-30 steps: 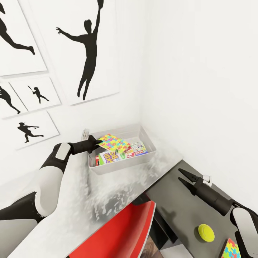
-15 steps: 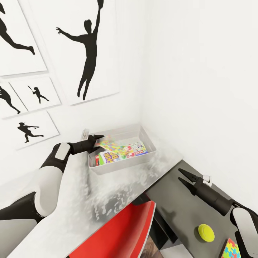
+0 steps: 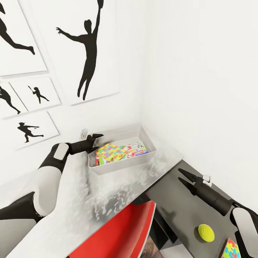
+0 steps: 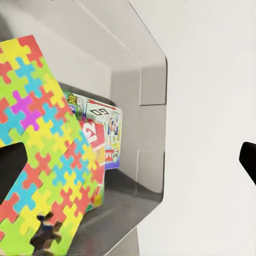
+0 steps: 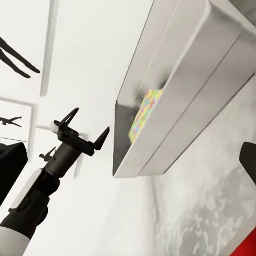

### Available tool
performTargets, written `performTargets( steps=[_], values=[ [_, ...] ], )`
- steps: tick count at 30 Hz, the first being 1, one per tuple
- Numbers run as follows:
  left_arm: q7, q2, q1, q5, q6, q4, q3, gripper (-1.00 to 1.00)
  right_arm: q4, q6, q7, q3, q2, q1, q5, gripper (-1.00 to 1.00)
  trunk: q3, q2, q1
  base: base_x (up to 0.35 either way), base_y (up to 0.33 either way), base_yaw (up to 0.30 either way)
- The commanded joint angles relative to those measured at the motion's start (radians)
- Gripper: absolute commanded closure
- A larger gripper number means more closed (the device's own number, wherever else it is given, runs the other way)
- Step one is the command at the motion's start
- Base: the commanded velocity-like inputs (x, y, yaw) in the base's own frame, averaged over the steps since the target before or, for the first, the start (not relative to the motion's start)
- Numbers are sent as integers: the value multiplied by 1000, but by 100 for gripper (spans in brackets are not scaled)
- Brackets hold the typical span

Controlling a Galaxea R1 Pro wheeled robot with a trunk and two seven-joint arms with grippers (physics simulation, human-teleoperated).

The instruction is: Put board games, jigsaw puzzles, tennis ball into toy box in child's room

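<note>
Here, the left gripper [image 3: 96,139] is held at the near-left rim of the toy box [image 3: 150,144], with its two dark fingers spread wide apart and nothing between them; the spread is also seen from the right wrist view [image 5: 85,130]. Just beyond its fingertips, inside the toy box, a jigsaw puzzle [image 3: 109,152] is seen lying loose, tilted over the other boxes and apart from the fingers. Under that puzzle, a green and red edge of another flat box is partly covered and cannot be read. Farther from the left gripper, toward the far end of the bin, a board game [image 3: 137,149] with blue, white and red print is seen lying flat. In the left wrist view the puzzle [image 4: 37,154] leans against that printed board game [image 4: 104,133] within the grey wall of the bin [image 4: 152,80].

The right gripper [image 3: 183,176] is held over the lower dark grey section of the table [image 3: 179,211], its fingers parted and empty. Behind it, near the right forearm, the tennis ball [image 3: 206,232] is seen resting on the dark surface, and a second jigsaw puzzle [image 3: 231,249] lies just beside the ball. A red chair [image 3: 122,233] is tucked below the pale desktop [image 3: 107,193].
</note>
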Motion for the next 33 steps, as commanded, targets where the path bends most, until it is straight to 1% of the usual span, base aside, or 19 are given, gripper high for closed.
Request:
performTargets(
  steps=[1,5,7,10,11,14,17,18,19,21,22,24,25,27,28,29,30,32,33],
  values=[
    [-7,1,-1,-7,7,0,6,-100,0,5,5,-1,0,-1,4,-100,-2,-2,1,0,0,0],
    [-12,21,-1,3,29,-11,8,-100,0,5,5,-2,0,-1,4,-100,-2,-2,1,0,0,0],
    [-12,32,-1,43,75,-44,9,-100,0,5,5,-2,0,-1,4,-100,-2,-2,1,0,0,0],
    [-10,50,-1,127,114,-100,8,-100,0,5,5,-2,0,-1,4,-100,-2,-2,1,0,0,0],
    [-9,57,-1,139,118,-107,7,-100,0,5,5,-2,0,-1,4,-100,-2,-2,1,0,0,0],
    [-12,110,-1,175,130,-126,0,-100,0,5,6,-2,0,-1,5,-100,-2,-2,1,0,0,0],
    [-26,184,2,186,130,-130,-5,-100,0,5,6,-2,0,-1,5,-100,-2,-2,1,0,0,0],
    [-34,198,2,187,130,-130,-6,-100,0,5,7,-2,0,-1,5,-100,-2,-2,1,0,0,0],
    [-62,228,4,188,130,-131,-10,-100,0,5,7,-2,0,-1,5,-100,-2,-2,1,0,0,0],
    [-162,295,16,188,130,-129,-37,-100,0,5,7,-2,0,-1,5,-100,-2,-2,1,0,0,0],
    [-232,330,34,187,130,-128,-65,-100,0,5,7,-2,0,-1,5,-100,-2,-2,1,0,0,0],
    [-398,404,96,183,130,-128,-150,-100,0,5,7,-2,0,-1,5,-100,-2,-2,1,0,0,0],
    [-443,423,114,182,130,-129,-174,-100,0,5,7,-2,0,-1,5,-100,-2,-2,1,0,0,0],
    [-628,493,197,177,130,-130,-256,-100,0,5,7,-2,0,-1,5,-100,-2,-2,1,0,0,0],
    [-714,524,245,175,130,-130,-282,-100,0,5,7,-2,0,-1,5,-100,-2,-2,1,0,0,0],
    [-754,538,271,174,130,-131,-291,-100,0,5,7,-2,0,-1,5,-100,-2,-2,1,0,0,0],
    [-829,565,323,173,127,-133,-304,-100,0,5,7,-2,0,-1,5,-100,-1,-2,1,0,0,0],
    [-928,603,400,171,106,-135,-316,-100,0,5,7,-2,0,-1,5,-100,0,-2,1,0,0,0],
    [-958,613,424,171,93,-135,-318,-100,0,5,7,-2,0,-1,5,-100,1,-2,1,0,0,0]
  ],
)
